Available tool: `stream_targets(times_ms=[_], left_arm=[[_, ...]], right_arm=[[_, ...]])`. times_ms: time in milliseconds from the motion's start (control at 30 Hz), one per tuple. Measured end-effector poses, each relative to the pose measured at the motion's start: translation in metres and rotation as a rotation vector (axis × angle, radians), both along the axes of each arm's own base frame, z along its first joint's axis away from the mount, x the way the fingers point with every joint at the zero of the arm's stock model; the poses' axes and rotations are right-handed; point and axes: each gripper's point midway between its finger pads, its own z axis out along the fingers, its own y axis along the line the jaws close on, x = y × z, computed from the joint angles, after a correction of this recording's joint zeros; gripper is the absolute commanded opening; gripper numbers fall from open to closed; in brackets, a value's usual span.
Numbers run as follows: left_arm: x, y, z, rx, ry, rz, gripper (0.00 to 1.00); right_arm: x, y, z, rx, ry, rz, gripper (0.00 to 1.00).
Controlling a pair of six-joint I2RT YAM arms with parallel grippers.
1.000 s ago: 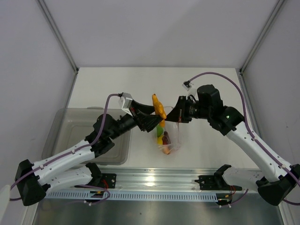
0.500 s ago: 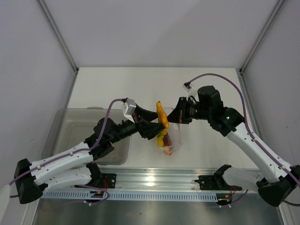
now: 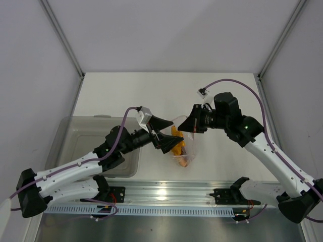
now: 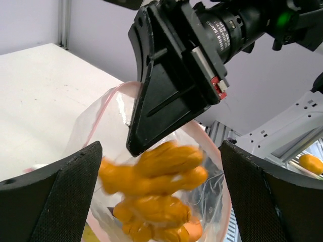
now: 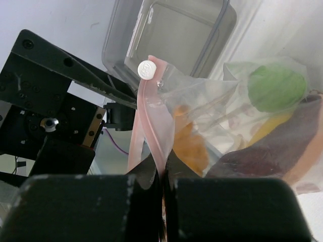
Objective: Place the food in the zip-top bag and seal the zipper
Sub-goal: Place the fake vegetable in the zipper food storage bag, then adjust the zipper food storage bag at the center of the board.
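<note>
Pinching the zipper [image 5: 150, 126], the right fingers [image 5: 91, 206] are clenched on it and hold the bag [image 5: 202, 96] mouth-up over the counter [image 3: 126, 96]. The left fingers [image 4: 55, 196] stand spread wide at that mouth, gripping nothing. A blurred orange piece [image 4: 156, 169] is between them, touching neither. Lower in the bag lie a green fruit [image 5: 276, 85] and a dark-red slice [image 5: 262, 151]. A grey bin [image 3: 86, 146] stands to the left.

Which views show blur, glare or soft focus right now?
Left wrist: the yellow-orange toy food piece at the clear zip-top plastic bag's mouth is motion-smeared. Right wrist: the right arm's own jaws are dark and out of focus along the bottom. Top external: sharp, with glare on the aluminium rail.
</note>
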Motion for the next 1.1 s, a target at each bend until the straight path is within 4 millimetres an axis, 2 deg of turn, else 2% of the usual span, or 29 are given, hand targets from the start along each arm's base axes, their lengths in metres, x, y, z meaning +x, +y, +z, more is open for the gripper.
stream_targets(times_ms=[133, 300, 567, 733, 967, 1100], left_arm=[[0.002, 0.002, -0.004, 0.008, 0.008, 0.018, 0.99], [0.001, 0.014, 0.007, -0.016, -0.003, 0.051, 0.99], [0.004, 0.051, 0.024, -0.057, 0.02, 0.176, 0.99], [0.01, 0.062, 0.002, -0.001, 0.135, 0.251, 0.99], [0.011, 0.056, -0.047, 0.127, 0.303, 0.261, 0.92], [0.01, 0.052, -0.062, 0.167, 0.361, 0.261, 0.86]], right_arm=[[-0.001, -0.001, 0.003, 0.005, -0.007, -0.001, 0.0], [-0.002, -0.003, 0.005, 0.011, -0.015, -0.003, 0.0], [-0.003, -0.004, 0.001, 0.006, -0.006, -0.003, 0.01], [-0.003, -0.003, 0.001, 0.007, -0.006, -0.001, 0.01], [-0.003, -0.003, 0.001, 0.006, -0.005, -0.001, 0.01], [-0.003, -0.004, 0.0, 0.003, -0.005, -0.001, 0.01]])
